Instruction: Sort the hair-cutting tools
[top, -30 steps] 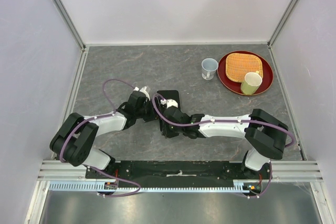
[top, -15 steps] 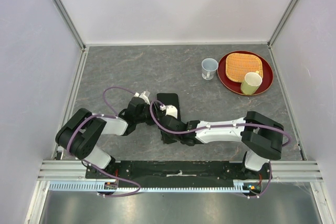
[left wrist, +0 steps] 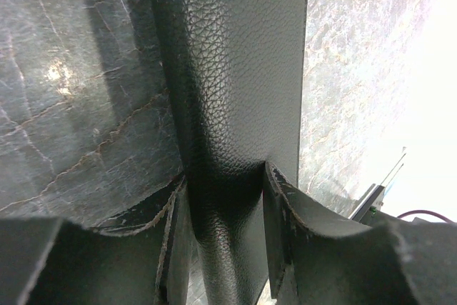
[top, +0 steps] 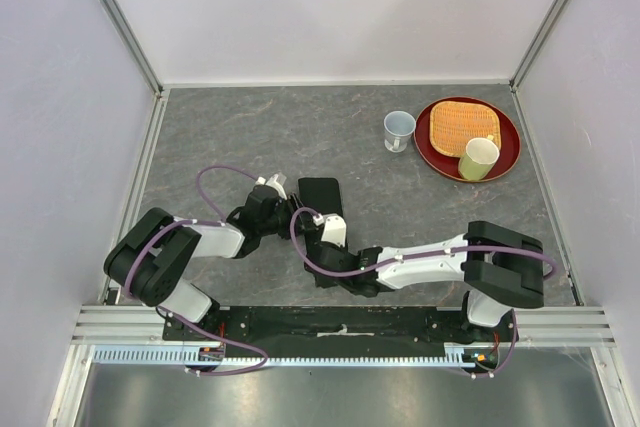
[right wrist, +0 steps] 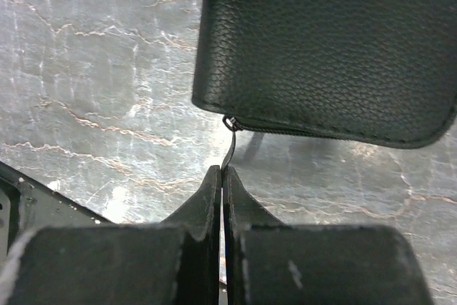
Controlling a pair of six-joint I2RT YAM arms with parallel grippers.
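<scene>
Case (right wrist: 328, 41) of black leather sits edge-clamped by the left end effector (left wrist: 225, 180) as anchor, while the right end effector (right wrist: 221, 176), pressed together, pinches its zipper pull (right wrist: 230, 141); hair-cutting tools are unseen, probably inside.

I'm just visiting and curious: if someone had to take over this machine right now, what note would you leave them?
Left fingers: clamped on one edge of the black case.
Right fingers: shut on the zipper pull at the case's corner.
Tools: no combs or scissors in view; the zip looks closed along the edge that shows.
Done: case gripped, pull pinched.
Left: probably unzip and open the case, then find and sort the tools. No sorting is done yet.
</scene>
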